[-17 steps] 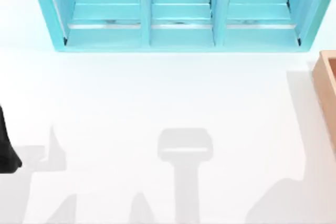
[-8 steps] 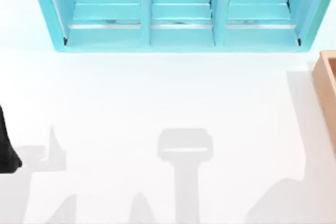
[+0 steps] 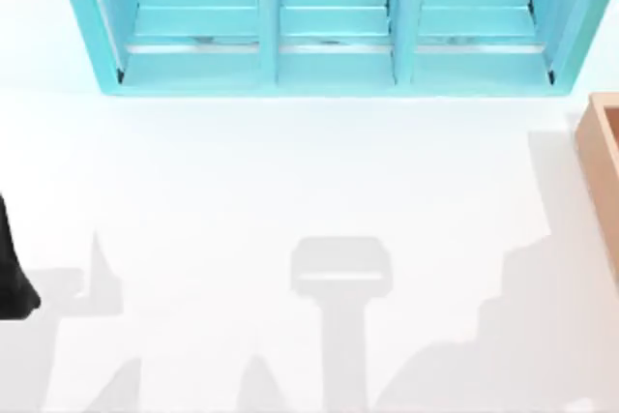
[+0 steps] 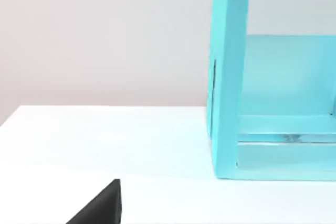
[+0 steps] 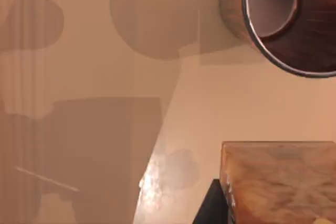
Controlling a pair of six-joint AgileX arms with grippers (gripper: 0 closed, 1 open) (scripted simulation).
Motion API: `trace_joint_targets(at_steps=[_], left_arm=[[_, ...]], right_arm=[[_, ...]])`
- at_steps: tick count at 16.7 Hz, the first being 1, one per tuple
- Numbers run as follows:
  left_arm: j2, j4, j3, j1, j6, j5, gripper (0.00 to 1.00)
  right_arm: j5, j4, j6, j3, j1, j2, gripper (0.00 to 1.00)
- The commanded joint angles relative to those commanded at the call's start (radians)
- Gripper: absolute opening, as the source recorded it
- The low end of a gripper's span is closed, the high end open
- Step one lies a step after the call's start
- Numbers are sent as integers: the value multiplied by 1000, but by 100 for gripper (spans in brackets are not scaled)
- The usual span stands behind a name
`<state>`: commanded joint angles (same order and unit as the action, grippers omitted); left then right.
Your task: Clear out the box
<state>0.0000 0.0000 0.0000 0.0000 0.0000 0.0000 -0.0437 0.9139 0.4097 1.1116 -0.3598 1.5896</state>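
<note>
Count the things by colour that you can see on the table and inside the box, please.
Turquoise: 1, the shelf unit
Tan-orange: 1, the box
Dark reddish-brown: 1, the cup inside the box
Orange-brown: 1, the packet inside the box
Total: 4

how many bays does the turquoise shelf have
3, side by side in the turquoise shelf unit along the table's far edge: left bay, middle bay, right bay.

Counting one turquoise shelf unit (image 3: 329,21) with three bays on the worktop (image 3: 290,171), one tan box (image 3: 602,166) at the right edge, and, lying within it, one dark brown cup (image 5: 286,17) and one orange-brown packet (image 5: 281,182).
</note>
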Motion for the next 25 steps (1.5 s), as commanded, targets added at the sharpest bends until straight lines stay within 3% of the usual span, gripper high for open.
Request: trace_joint_targets(at_steps=[7, 16, 20, 25], left_arm=[[0, 0, 0, 0, 0, 0, 100], [0, 0, 0, 0, 0, 0, 100], [0, 0, 0, 0, 0, 0, 100], [0, 0, 0, 0, 0, 0, 100]], right_arm=[[37, 366, -32, 215, -8, -41, 0], [40, 385, -85, 205, 30, -17, 0], [48, 292, -246, 232, 218, 73, 0], [55, 151, -580, 266, 626, 202, 0]])
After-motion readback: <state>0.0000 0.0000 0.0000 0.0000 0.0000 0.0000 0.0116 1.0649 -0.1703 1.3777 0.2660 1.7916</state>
